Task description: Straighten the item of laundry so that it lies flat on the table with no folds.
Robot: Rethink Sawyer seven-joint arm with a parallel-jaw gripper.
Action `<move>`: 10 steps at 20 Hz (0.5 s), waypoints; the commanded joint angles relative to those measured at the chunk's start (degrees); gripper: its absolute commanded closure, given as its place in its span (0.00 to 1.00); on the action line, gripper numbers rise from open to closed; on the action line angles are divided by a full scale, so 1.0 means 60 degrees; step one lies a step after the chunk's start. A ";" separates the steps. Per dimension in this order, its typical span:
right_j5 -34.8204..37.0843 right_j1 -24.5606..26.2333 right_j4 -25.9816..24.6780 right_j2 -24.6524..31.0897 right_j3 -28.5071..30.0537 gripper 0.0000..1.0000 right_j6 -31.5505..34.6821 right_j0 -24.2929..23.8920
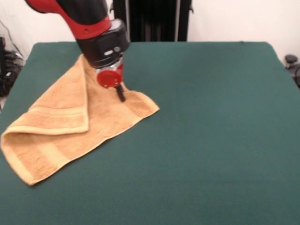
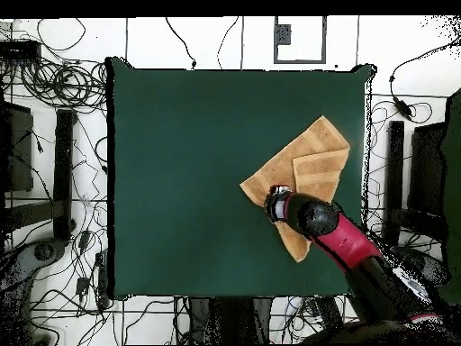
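The orange-tan towel [image 1: 61, 122] lies on the left part of the dark green table [image 1: 211, 117]. It is folded: an upper layer with a woven band lies over the lower layer, and one corner points right. No white tag shows. My gripper [image 1: 121, 93] reaches down from the red and black arm, and its dark tip touches the towel near that right corner. In the overhead view the towel [image 2: 311, 167] sits near the table's [image 2: 180, 180] right edge, with the gripper [image 2: 275, 194] over its lower left part. The arm hides part of the towel there.
The arm [image 2: 351, 243] crosses the table's lower right corner in the overhead view. The black pedestal [image 1: 150, 18] stands behind the far edge. Cables [image 2: 63, 81] and stands surround the table. Bare green felt stretches to the right of the towel in the front view.
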 commanded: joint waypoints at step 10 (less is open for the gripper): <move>-0.0102 0.0999 0.0902 0.2727 0.3029 1.00 0.1042 -0.0057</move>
